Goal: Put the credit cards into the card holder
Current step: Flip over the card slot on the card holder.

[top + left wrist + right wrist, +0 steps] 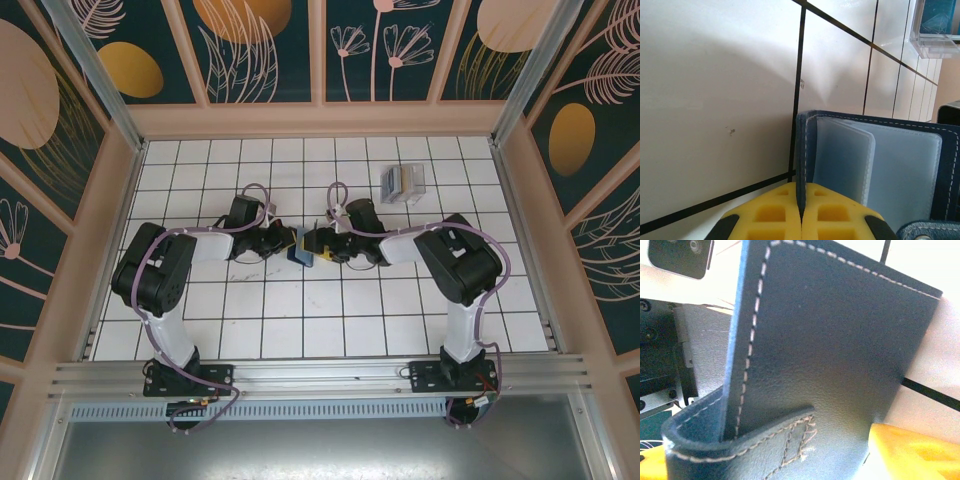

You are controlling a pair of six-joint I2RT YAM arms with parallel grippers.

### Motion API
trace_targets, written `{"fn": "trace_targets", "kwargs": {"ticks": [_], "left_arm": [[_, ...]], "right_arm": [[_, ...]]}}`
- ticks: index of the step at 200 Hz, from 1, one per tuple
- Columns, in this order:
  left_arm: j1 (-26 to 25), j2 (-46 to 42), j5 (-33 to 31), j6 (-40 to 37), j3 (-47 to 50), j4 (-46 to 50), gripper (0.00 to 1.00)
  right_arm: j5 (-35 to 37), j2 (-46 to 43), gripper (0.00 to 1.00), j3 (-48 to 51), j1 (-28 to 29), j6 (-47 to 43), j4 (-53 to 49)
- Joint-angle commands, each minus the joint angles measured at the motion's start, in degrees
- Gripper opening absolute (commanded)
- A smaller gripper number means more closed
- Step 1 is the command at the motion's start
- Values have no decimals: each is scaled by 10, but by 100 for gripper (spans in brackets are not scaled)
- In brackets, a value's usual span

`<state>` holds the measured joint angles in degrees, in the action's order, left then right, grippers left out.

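card holder (830, 340): dark navy pebbled leather, pale stitching, flat rectangular flaps.

White tabletop (300, 330) ruled in a black square grid, carrying a clear-grey plastic slotted rack (403, 184) toward the far right and a dark navy stitched leather-like bifold card holder (299, 254) mid-surface, contact with the top indeterminate.

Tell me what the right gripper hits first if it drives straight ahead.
The card holder: its dark outer cover stands upright directly ahead of the right gripper, very close. The left gripper seems to sit just beyond it, though depth is hard to judge.
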<state>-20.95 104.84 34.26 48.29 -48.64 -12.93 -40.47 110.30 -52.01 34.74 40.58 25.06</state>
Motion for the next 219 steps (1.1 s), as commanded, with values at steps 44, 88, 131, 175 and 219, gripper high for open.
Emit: {"fn": "trace_targets", "kwargs": {"ticks": [44,88,131,175,219], "left_arm": [[-4,-8,23,9,15,-15,0],[-3,-9,34,23,22,-34,0],[-3,-10,33,28,27,-40,0],[-3,-25,31,30,31,-34,0],[-3,-81,6,13,30,18,0]], "right_arm": [[17,18,70,-40,19,-26,-23],[30,28,70,-49,31,-30,-38],[76,33,68,-59,33,-43,-90],[129,-3,63,-40,33,-63,-117],[142,-50,66,-26,25,-83,-136]]}}
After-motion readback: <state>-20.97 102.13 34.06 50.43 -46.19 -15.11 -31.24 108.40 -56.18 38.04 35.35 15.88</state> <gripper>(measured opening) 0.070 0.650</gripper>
